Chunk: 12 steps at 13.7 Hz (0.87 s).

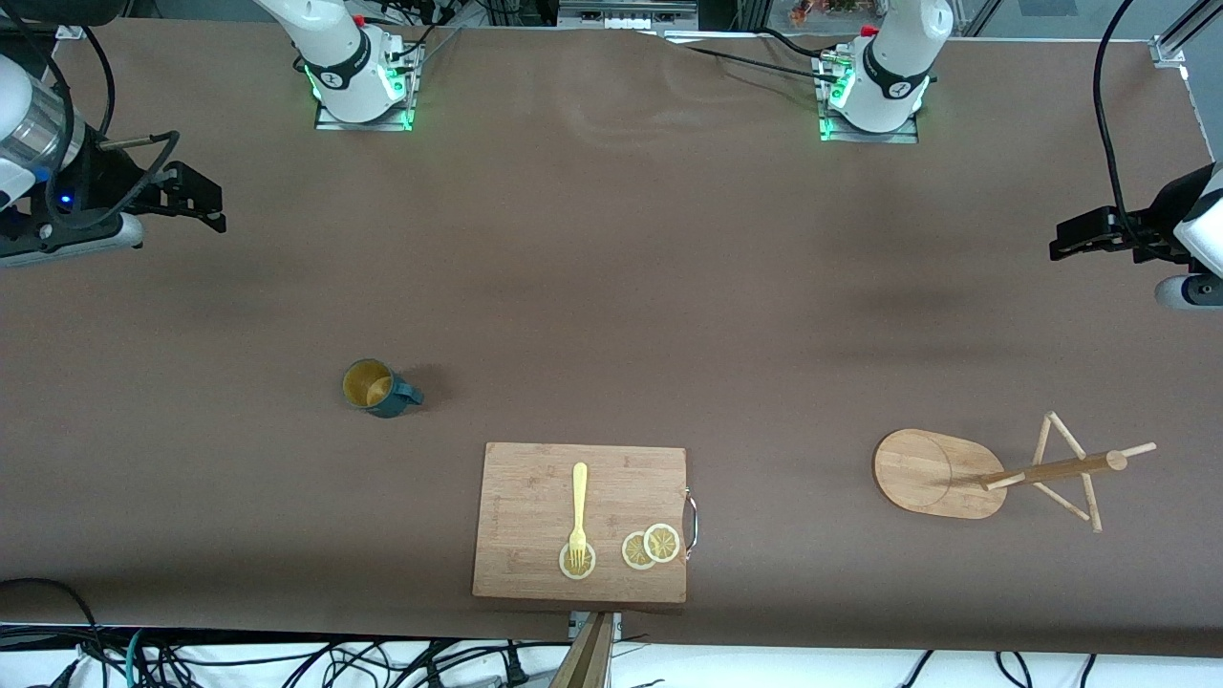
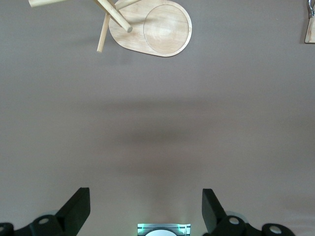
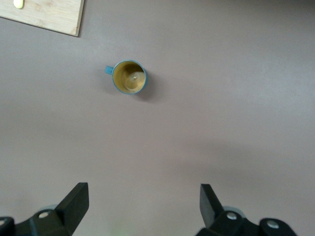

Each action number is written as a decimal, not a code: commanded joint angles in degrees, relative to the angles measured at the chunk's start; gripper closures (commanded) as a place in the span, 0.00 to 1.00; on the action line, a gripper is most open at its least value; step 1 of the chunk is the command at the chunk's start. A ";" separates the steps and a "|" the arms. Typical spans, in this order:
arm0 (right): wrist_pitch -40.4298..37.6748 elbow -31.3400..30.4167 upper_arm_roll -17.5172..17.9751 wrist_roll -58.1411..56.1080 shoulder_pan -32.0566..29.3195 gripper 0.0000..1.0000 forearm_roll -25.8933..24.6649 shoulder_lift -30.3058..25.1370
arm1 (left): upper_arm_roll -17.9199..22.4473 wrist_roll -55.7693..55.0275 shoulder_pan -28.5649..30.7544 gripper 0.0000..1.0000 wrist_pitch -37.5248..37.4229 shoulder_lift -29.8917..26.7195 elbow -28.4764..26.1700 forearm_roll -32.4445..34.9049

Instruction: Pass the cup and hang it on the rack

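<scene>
On brown table, ribbed teal cup point(image 1: 378, 388), bamboo rack point(image 1: 965, 470)

No readable text, label, brand, number or sign anywhere. A small round dark mark sits on each arm's base joint, on the right arm point(image 1: 330, 72) and the left arm point(image 1: 893, 86), but neither can be made out as letters.
</scene>
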 commanded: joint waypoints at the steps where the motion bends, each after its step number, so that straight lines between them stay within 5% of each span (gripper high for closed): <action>1: -0.71 1.83 1.27 0.42 -0.56 0.00 -2.32 0.55 | -0.58 -0.41 0.31 0.00 -0.14 0.60 1.25 1.00; 12: -0.36 4.03 1.36 0.86 -0.65 0.00 -1.81 3.01 | -0.50 -0.41 0.31 0.00 -0.14 0.60 1.25 1.00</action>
